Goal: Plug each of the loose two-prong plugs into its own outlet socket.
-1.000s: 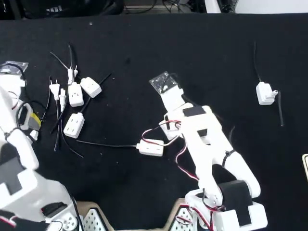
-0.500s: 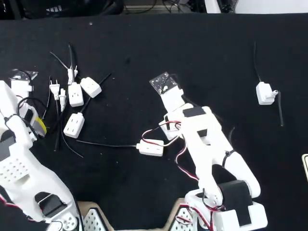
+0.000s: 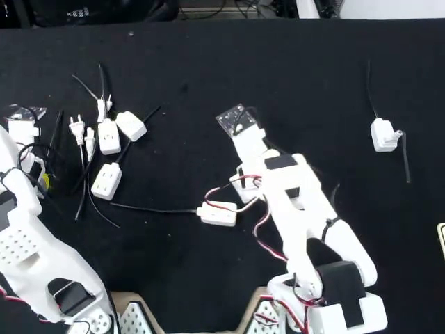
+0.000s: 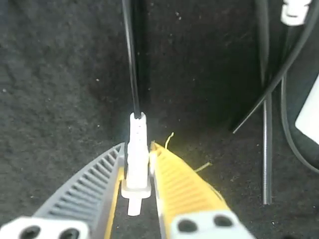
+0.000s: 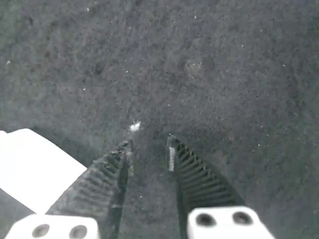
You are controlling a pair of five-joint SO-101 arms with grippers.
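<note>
The left gripper (image 4: pixel 137 145) is at the left edge of the black tabletop (image 3: pixel 208 62). Its grey and yellow fingers (image 4: pixel 174 174) pinch a white two-prong plug (image 4: pixel 136 149) by its flat sides. The plug's black cord (image 4: pixel 130 55) runs straight away from the fingertips over the cloth. Just right of that arm lies a cluster among tangled black leads: a far socket (image 3: pixel 131 125), a middle socket (image 3: pixel 109 136) beside it and a near socket (image 3: pixel 106 180). A loose plug (image 3: pixel 78 128) lies to the left of the middle socket, and a second loose plug (image 3: pixel 103 108) lies just beyond it. Near the middle of the tabletop a centre socket (image 3: pixel 217 213) lies just left of the right arm (image 3: pixel 299 209), its lead (image 3: pixel 153 209) trailing left. The right gripper (image 5: pixel 148 143) is over bare cloth at mid-table, its fingers slightly spread with nothing between them. Well apart at the far right sits a lone socket (image 3: pixel 382 134) with a small plug-like piece on its right side; whether that piece is seated cannot be told.
</note>
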